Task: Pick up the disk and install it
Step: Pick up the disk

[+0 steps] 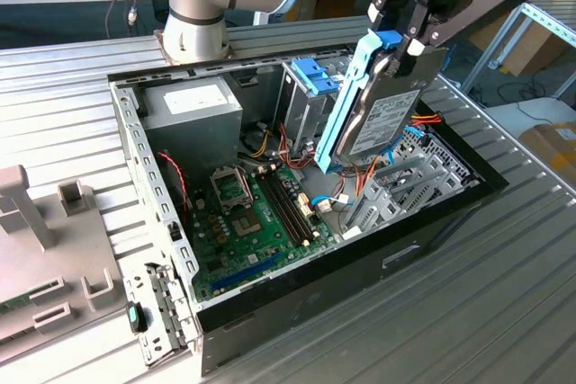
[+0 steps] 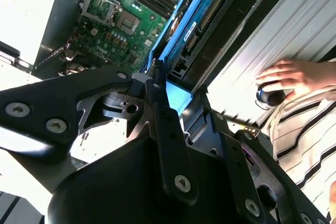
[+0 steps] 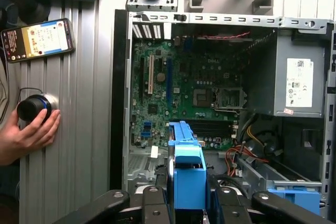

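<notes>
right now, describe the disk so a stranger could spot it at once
Find the open computer case. Tilted over it, pinched by black fingers, hangs the disk. Unlike the blue-topped drive cage beside it, it is a flat grey slab in a blue frame.

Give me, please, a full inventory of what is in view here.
table: one, grey, ribbed, under everything.
computer case: one, black, open, on the table.
disk: one, grey-black in blue carrier, tilted above the case.
motherboard: one, green, inside the case.
power supply: one, grey, inside the case.
drive cage: one, grey, blue-topped, inside the case.
phone: one, black, on the table.
knob: one, black, on the table.
hand: one, on the knob.
end effector: one, black, shut on the disk.
</notes>
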### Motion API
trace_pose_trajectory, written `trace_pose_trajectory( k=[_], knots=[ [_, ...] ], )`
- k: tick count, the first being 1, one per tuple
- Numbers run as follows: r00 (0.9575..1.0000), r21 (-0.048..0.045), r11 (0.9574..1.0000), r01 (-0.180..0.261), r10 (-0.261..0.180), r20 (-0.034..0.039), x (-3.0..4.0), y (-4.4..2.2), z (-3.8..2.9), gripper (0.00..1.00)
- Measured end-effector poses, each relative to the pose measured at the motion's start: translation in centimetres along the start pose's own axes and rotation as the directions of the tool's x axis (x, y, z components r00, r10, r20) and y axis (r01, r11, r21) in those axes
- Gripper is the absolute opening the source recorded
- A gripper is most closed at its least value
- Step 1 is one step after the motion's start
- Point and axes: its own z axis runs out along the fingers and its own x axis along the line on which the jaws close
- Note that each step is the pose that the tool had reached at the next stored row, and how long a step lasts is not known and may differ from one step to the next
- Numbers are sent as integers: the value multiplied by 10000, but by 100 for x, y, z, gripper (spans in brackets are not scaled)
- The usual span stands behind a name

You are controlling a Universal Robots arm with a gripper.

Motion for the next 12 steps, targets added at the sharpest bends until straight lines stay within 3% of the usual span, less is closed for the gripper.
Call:
trace_pose_trajectory(
  k=[4, 5, 12],
  knots=[
    [10000, -12, 10000, -9, 9, -1, 30, -119, 23, 36],
    [10000, -17, 10000, -18, 18, 1, 44, -229, 41, 36],
    [10000, -18, 10000, -43, 43, 1, 109, -326, 122, 36]
  ],
)
